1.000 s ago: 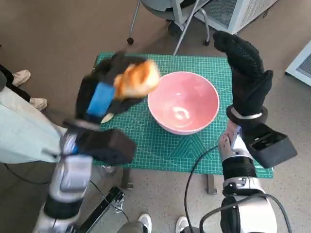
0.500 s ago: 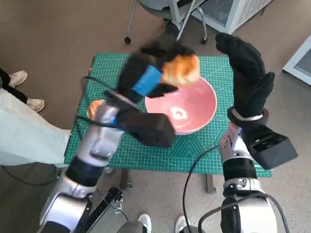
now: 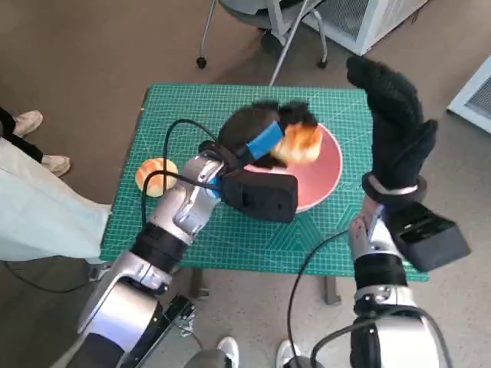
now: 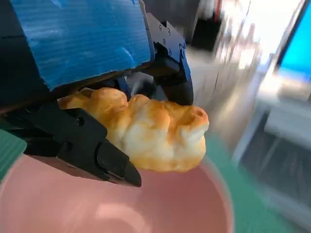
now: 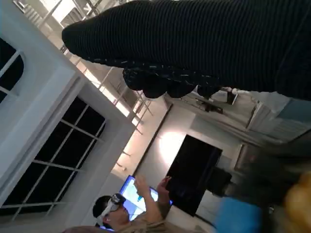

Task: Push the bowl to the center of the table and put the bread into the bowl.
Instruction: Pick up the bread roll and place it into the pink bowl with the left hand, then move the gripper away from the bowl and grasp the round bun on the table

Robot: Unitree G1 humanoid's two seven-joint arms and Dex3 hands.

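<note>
The pink bowl (image 3: 324,167) sits near the middle of the green mat, slightly right of centre. My left hand (image 3: 265,130) hovers over the bowl and grips a golden bread piece (image 3: 301,142). In the left wrist view the bread (image 4: 150,133) is pinched between the black fingers (image 4: 73,141), just above the bowl's pink inside (image 4: 160,204). A second bread roll (image 3: 156,175) lies on the mat's left side. My right hand (image 3: 393,123) is raised upright at the bowl's right, holding nothing, its glove (image 5: 204,43) across the top of the right wrist view.
The green cutting mat (image 3: 176,107) covers the small table. A person's leg and shoes (image 3: 31,123) are at the left. A chair base (image 3: 268,31) stands behind the table. A person wearing a headset (image 5: 121,206) appears in the right wrist view.
My left arm has swung right across the table, carrying the bread from left of the bowl to over the bowl and lower. The right hand stays raised.
</note>
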